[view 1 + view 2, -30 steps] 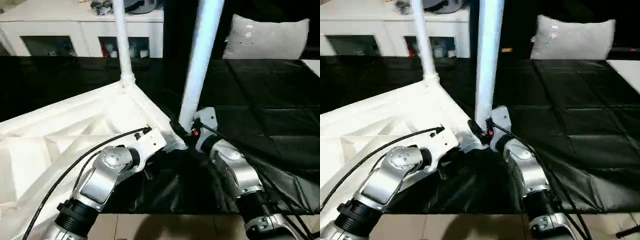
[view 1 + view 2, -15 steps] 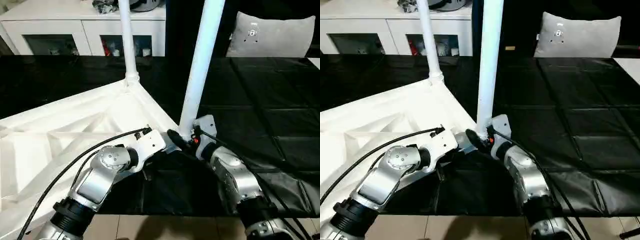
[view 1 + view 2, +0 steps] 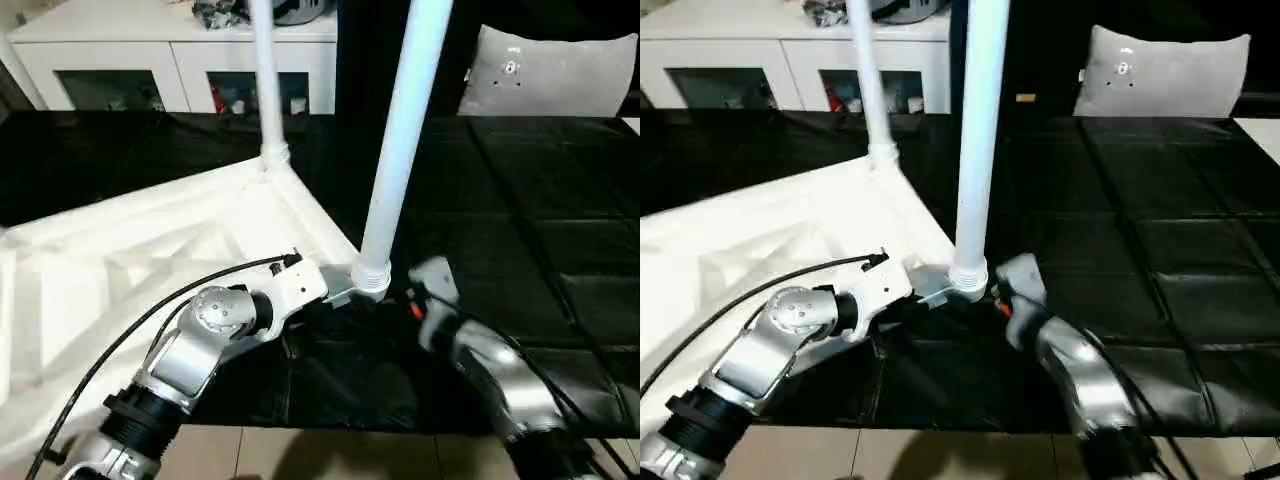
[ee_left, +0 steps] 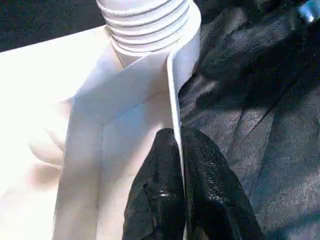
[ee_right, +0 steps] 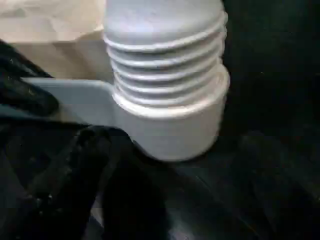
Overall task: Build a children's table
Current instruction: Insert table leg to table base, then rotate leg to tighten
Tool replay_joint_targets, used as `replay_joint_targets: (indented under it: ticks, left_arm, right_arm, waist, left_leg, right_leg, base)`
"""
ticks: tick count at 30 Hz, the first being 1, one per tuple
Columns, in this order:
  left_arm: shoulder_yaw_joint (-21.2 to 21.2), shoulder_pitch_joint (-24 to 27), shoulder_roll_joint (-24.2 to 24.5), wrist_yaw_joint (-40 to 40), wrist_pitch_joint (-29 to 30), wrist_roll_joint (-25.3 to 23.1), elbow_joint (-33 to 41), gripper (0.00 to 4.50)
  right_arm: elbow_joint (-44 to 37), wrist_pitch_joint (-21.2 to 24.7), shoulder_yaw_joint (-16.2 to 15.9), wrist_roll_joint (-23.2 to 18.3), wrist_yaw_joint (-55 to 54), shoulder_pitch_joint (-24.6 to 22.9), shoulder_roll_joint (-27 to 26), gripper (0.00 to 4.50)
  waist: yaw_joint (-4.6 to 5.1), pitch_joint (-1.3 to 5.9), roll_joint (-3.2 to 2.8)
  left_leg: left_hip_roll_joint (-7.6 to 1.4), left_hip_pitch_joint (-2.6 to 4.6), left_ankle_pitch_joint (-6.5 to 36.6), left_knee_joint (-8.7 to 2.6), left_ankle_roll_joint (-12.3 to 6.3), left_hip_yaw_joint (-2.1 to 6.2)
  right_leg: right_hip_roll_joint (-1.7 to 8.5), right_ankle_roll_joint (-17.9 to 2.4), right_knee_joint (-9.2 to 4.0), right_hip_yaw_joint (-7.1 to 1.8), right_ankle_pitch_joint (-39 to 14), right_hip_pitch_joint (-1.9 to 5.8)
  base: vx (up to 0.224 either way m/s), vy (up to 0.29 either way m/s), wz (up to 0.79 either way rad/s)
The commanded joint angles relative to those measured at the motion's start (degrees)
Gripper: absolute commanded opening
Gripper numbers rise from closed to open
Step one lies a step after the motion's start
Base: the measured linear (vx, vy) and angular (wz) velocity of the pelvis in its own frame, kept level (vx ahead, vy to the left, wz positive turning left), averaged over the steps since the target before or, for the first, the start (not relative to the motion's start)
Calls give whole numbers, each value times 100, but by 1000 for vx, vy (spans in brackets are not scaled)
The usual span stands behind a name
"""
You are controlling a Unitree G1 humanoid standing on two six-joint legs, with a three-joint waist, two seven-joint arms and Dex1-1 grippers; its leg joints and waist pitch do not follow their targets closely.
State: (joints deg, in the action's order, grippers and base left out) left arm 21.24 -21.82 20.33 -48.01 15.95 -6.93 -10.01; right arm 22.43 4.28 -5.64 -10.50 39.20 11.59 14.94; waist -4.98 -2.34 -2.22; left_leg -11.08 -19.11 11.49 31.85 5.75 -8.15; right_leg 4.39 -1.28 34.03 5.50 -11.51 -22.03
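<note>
The white table top (image 3: 150, 250) lies upside down on the black surface, ribbed underside up. Two white legs stand upright in its corner sockets: a far leg (image 3: 266, 90) and a near leg (image 3: 400, 150), whose threaded base (image 5: 165, 75) sits in the socket. My left gripper (image 4: 177, 165) is shut on the top's thin rim right beside that near socket. A little to the right of the socket, my right gripper (image 5: 170, 200) is open and apart from the leg's base, with nothing between its fingers.
The black-covered work surface (image 3: 520, 200) stretches to the right and behind. A white cabinet with glass doors (image 3: 180, 60) stands at the back left, and a grey cushion (image 3: 550, 70) at the back right. The surface's front edge and tan floor (image 3: 330, 455) lie just below my forearms.
My right gripper has come off the base of the near leg and drawn back a little. My left gripper still pinches the rim. The head camera has shifted slightly.
</note>
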Motion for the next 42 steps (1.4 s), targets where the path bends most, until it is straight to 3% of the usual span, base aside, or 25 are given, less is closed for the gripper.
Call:
replay_joint_targets:
  ticks: [1,3,8,15,23,31,32,34,42]
  left_arm:
    - [172,-63,243,-218,-220,-167,-309,0]
    - [230,-148,361,-467,-508,-128,-507,0]
    - [285,-285,505,-801,-954,-83,-786,0]
    - [546,-534,726,-1643,-1773,-13,-1227,0]
    - [743,-639,705,-2274,-2199,148,-1274,0]
    - [788,-727,672,-2488,-2348,135,-1329,0]
    - [793,-727,674,-2493,-2352,137,-1328,0]
    - [797,-727,683,-2516,-2377,138,-1338,0]
    - [786,-762,698,-2563,-2436,92,-1443,0]
  right_arm:
    - [-311,-75,130,-113,379,6,269,447]
    - [-509,-108,174,-301,876,2,584,447]
    - [-793,62,167,-502,1492,40,993,447]
    - [-986,298,-180,-511,2439,425,1532,447]
    - [-603,131,-534,-227,2704,862,1393,447]
    - [-197,37,-759,-99,2915,1088,1244,447]
    - [-189,41,-759,-100,2920,1093,1235,421]
    - [-130,67,-748,-140,2939,1130,1201,421]
    - [11,71,-746,-169,2986,1155,1101,350]
  waist:
    - [-6,273,5]
    - [-17,282,40]
    - [-28,284,44]
    - [-46,309,43]
    - [-148,339,49]
    - [-186,336,76]
    - [-190,338,73]
    - [-198,339,71]
    - [-203,342,55]
  left_leg:
    - [-142,-122,957,-315,-422,-30]
    - [-142,-131,858,-296,-490,-37]
    - [-140,-129,749,-277,-601,-41]
    - [-161,-115,656,-248,-623,-41]
    - [-206,-87,516,-221,-594,-53]
    - [-200,-102,545,-219,-518,-56]
    - [-198,-103,559,-219,-510,-55]
    - [-196,-104,551,-215,-503,-55]
    - [-195,-103,587,-213,-479,-54]
  right_leg:
    - [353,-940,-461,-307,-1137,319]
    - [362,-944,-447,-310,-1031,332]
    - [355,-959,-442,-296,-1079,330]
    - [370,-1108,-386,-299,-826,337]
    - [378,-1366,-291,-306,-345,315]
    - [396,-1294,-289,-313,-489,331]
    - [399,-1284,-290,-312,-531,331]
    - [398,-1259,-288,-314,-542,332]
    - [396,-1266,-286,-310,-549,329]
  base:
    - [0,0,0]
    - [0,0,0]
    - [0,0,0]
    - [0,0,0]
    - [0,0,0]
    - [0,0,0]
    - [0,0,0]
    - [0,0,0]
    - [0,0,0]
